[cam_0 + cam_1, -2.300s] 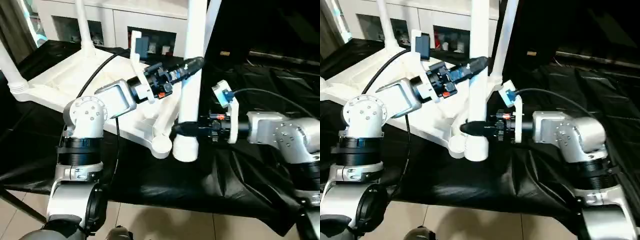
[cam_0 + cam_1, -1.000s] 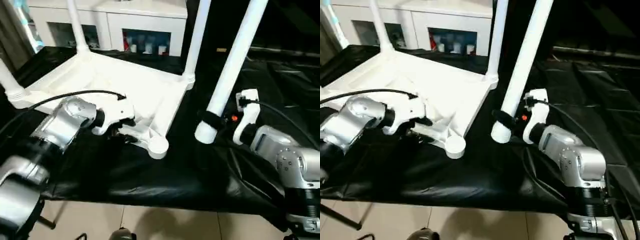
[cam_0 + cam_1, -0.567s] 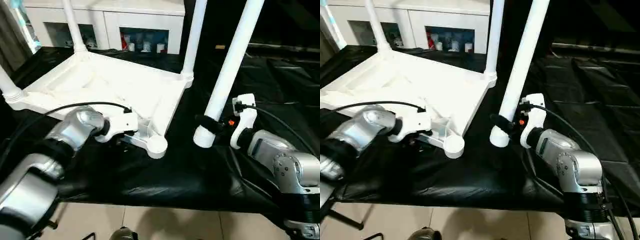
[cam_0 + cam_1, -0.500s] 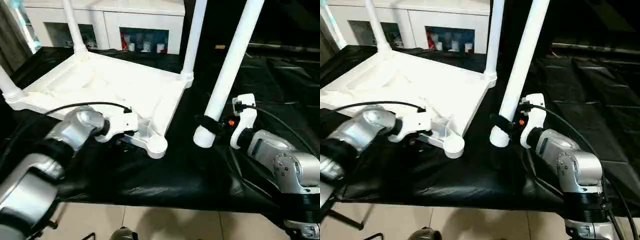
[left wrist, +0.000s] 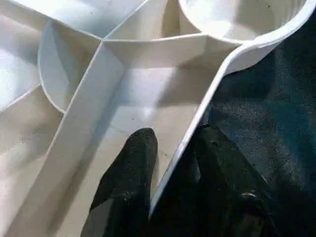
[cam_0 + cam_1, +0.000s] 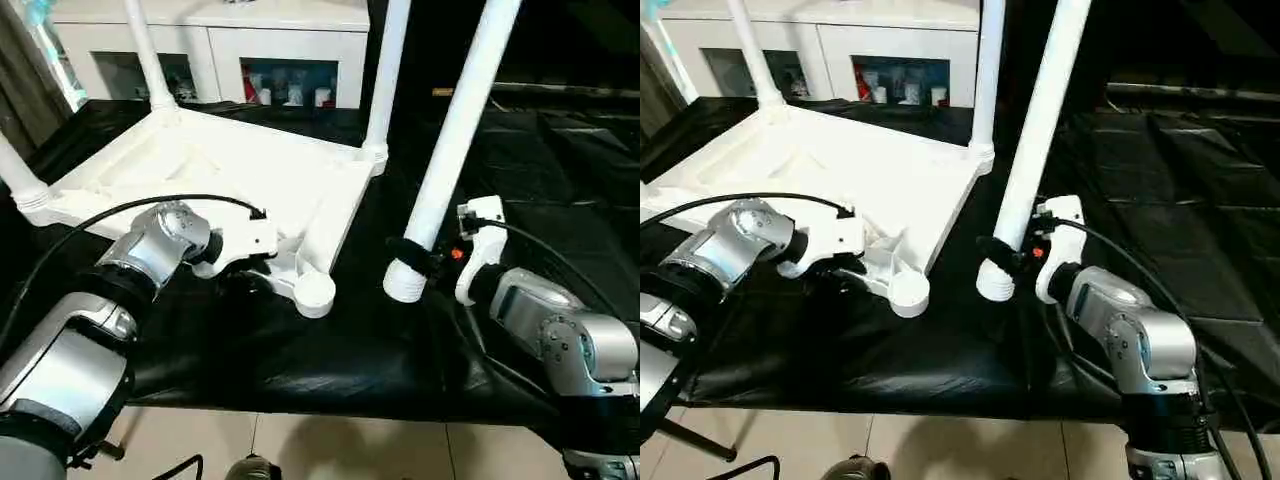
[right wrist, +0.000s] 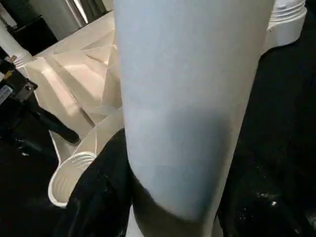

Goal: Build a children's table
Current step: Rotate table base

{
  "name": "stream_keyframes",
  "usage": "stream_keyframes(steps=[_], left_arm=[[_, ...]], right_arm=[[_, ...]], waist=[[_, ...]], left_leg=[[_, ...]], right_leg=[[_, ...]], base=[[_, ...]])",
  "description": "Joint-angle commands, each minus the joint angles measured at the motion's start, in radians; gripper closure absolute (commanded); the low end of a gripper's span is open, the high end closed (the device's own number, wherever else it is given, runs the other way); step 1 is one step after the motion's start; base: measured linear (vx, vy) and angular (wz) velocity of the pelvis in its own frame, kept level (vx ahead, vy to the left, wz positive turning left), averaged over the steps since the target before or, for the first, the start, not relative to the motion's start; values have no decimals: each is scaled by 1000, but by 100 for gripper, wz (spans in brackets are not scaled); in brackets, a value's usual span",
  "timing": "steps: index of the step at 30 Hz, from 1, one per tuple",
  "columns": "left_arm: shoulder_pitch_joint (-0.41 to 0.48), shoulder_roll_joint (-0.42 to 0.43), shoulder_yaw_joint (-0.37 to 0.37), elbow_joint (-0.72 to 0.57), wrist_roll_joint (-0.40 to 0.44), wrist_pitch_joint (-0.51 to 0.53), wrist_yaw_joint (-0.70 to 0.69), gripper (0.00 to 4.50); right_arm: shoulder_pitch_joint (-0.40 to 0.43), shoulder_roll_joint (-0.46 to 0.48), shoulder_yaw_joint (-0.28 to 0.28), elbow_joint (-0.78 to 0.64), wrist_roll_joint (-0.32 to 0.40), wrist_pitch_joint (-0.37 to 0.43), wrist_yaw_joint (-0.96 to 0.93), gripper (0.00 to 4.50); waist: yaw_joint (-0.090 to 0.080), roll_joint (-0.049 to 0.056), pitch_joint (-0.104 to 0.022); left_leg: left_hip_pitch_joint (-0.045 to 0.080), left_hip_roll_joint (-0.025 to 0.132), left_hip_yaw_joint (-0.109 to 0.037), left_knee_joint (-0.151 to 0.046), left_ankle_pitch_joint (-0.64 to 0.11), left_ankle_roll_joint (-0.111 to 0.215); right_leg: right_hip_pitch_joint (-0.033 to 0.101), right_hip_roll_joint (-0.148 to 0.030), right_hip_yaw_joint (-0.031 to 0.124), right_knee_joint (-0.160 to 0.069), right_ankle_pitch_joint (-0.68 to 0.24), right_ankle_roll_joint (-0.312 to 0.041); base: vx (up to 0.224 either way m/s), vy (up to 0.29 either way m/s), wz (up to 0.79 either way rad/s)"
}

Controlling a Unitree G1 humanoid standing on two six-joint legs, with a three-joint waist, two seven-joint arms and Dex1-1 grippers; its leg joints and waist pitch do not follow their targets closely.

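Note:
The white tabletop (image 6: 200, 165) lies upside down on black cloth, ribbed underside up. Three white legs stand in its corner sockets, at the back left (image 6: 140, 50), the left (image 6: 15, 165) and the back right (image 6: 388, 70). The near corner socket (image 6: 315, 292) is empty. My left gripper (image 6: 245, 278) is at the near rim beside that socket. One finger (image 5: 131, 173) is inside the rim wall and the other (image 5: 222, 177) outside, a narrow gap still showing on the inner side. My right gripper (image 6: 418, 256) is shut on the fourth leg (image 6: 455, 130), which leans slightly, its flared end (image 6: 402, 283) right of the socket.
A white glass-door cabinet (image 6: 290, 50) stands behind the work surface. The black cloth (image 6: 340, 350) ends at the front edge above a tiled floor (image 6: 330, 450). My left arm's black cable (image 6: 150, 205) arcs over the tabletop's near edge.
My left gripper has let go of the leg and dropped to the tabletop's near rim. The right gripper has carried the leg to the right of the empty socket. The camera has shifted.

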Motion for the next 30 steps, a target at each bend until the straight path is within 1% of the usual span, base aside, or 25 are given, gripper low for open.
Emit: stream_keyframes(steps=[1, 2, 4, 6, 7, 8, 9, 10, 11, 12, 14, 15, 16, 17, 18, 19, 20, 21, 23, 24, 25, 26, 28, 29, 30], left_arm=[[-5, -3, -12, 23, 30, -12, 2, 334], [-5, -3, -12, 24, 30, -12, 2, 343], [-1, -7, -14, 29, 40, -14, -6, 359], [-1, -8, -14, 30, 40, -13, -6, 364], [1, -17, -2, 27, 36, 27, -24, 373], [1, -25, 8, 20, 25, 73, -35, 376], [6, -35, 21, 9, 8, 114, -47, 380], [11, -48, 40, -5, -15, 163, -51, 383], [21, -70, 68, -25, -43, 229, -44, 386], [22, -70, 68, -25, -44, 230, -44, 388], [44, -103, 100, -60, -65, 329, 5, 395], [44, -103, 100, -60, -65, 329, 5, 402], [60, -133, 127, -64, -69, 350, 86, 402], [70, -143, 138, -67, -71, 330, 114, 410], [70, -143, 138, -67, -71, 330, 114, 410], [93, -160, 154, -75, -72, 258, 169, 418], [108, -163, 155, -87, -69, 218, 180, 418], [108, -163, 155, -87, -69, 218, 180, 427], [127, -163, 152, -107, -60, 167, 190, 433], [150, -156, 142, -129, -42, 110, 206, 438], [165, -150, 135, -137, -33, 53, 209, 444], [175, -145, 130, -143, -27, 15, 212, 448], [181, -134, 116, -126, -6, -43, 227, 450], [181, -134, 116, -126, -6, -43, 227, 450], [180, -131, 115, -110, 2, -74, 238, 450]], right_arm=[[5, -5, 12, -27, -15, -13, 5, 261], [5, -5, 13, -27, -15, -13, 5, 261], [11, -8, 16, -39, -13, -11, 3, 261], [11, -8, 16, -40, -12, -11, 3, 261], [19, -12, 13, -42, -14, -13, 5, 261], [22, -12, 10, -41, -15, -14, 5, 261], [25, -11, 8, -38, -15, -15, 3, 261], [26, -9, 7, -36, -14, -14, 3, 261], [28, -4, 8, -33, -16, -14, 1, 261], [28, -4, 8, -33, -16, -14, 1, 261], [25, 10, 15, -29, -18, -12, -8, 261], [25, 10, 15, -29, -18, -12, -8, 261], [25, 22, 23, -30, -21, -13, -17, 261], [26, 26, 25, -31, -23, -15, -21, 261], [26, 26, 25, -31, -23, -15, -21, 261], [31, 33, 26, -33, -26, -18, -30, 261], [34, 36, 25, -33, -27, -19, -34, 261], [34, 36, 25, -33, -27, -19, -34, 261], [37, 38, 24, -34, -29, -20, -40, 261], [39, 42, 23, -34, -36, -20, -49, 261], [39, 45, 23, -37, -39, -18, -54, 261], [39, 48, 22, -39, -42, -16, -58, 261], [43, 49, 19, -53, -39, -10, -60, 261], [43, 49, 19, -53, -39, -10, -60, 261], [46, 47, 16, -57, -37, -9, -61, 261]], waist=[[2, 14, -82], [0, 12, -81], [0, 13, -84], [0, 12, -83], [1, 11, -88], [2, 13, -88], [1, 11, -88], [1, 9, -87], [3, 11, -87], [3, 9, -87], [3, 10, -88], [3, 11, -87], [1, 11, -87], [2, 11, -87], [1, 9, -87], [1, 6, -87], [0, 7, -87], [-2, 9, -88], [-3, 11, -88], [-3, 8, -89], [-6, 11, -89], [-8, 12, -90], [-9, 17, -89], [-9, 14, -88], [-7, 15, -88]], left_leg=[[30, 42, -31, -75, -301, -67], [29, 42, -31, -76, -304, -68], [30, 42, -31, -75, -302, -66], [29, 42, -31, -75, -297, -63], [29, 42, -30, -74, -285, -61], [29, 43, -30, -73, -279, -60], [28, 42, -29, -73, -269, -58], [27, 40, -27, -71, -264, -53], [27, 41, -27, -70, -262, -51], [26, 41, -27, -69, -259, -42], [24, 40, -27, -68, -249, -36], [22, 40, -28, -68, -253, -31], [22, 39, -27, -67, -256, -28], [23, 39, -28, -67, -260, -27], [21, 37, -28, -68, -262, -22], [21, 37, -29, -68, -260, -21], [18, 38, -31, -70, -259, -20], [21, 39, -31, -71, -265, -22], [23, 40, -30, -72, -271, -26], [22, 42, -33, -73, -272, -28], [23, 42, -32, -74, -276, -31], [24, 42, -31, -74, -277, -32], [26, 41, -30, -74, -290, -36], [25, 40, -30, -75, -301, -39], [26, 39, -30, -75, -305, -40]], right_leg=[[44, -73, 47, -66, -188, -222], [44, -72, 46, -68, -192, -222], [46, -73, 47, -67, -197, -220], [45, -73, 47, -68, -196, -221], [47, -74, 47, -66, -187, -223], [46, -73, 47, -65, -182, -225], [47, -73, 46, -63, -169, -233], [48, -73, 47, -63, -169, -240], [48, -75, 47, -62, -170, -245], [48, -76, 47, -65, -177, -249], [50, -75, 46, -63, -174, -252], [50, -75, 46, -67, -181, -253], [49, -73, 45, -67, -190, -251], [49, -73, 45, -70, -198, -247], [51, -73, 44, -73, -214, -238], [52, -72, 44, -75, -223, -230], [53, -72, 44, -76, -241, -215], [49, -72, 44, -79, -259, -200], [46, -68, 44, -80, -263, -190], [46, -71, 45, -79, -261, -185], [44, -69, 45, -80, -259, -177], [43, -68, 45, -79, -257, -176], [40, -66, 45, -80, -256, -174], [41, -66, 46, -82, -269, -166], [39, -67, 46, -84, -281, -161]], base=[[0, 0, 0], [0, 0, 0], [0, 0, 0], [0, 0, 0], [0, 0, 0], [0, 0, 0], [0, 0, 0], [0, 0, 0], [0, 0, 0], [0, 0, 0], [0, 0, 0], [0, 0, 0], [0, 0, 0], [0, 0, 0], [0, 0, 0], [0, 0, 0], [0, 0, 0], [0, 0, 0], [0, 0, 0], [0, 0, 0], [0, 0, 0], [0, 0, 0], [0, 0, 0], [0, 0, 0], [0, 0, 0]])
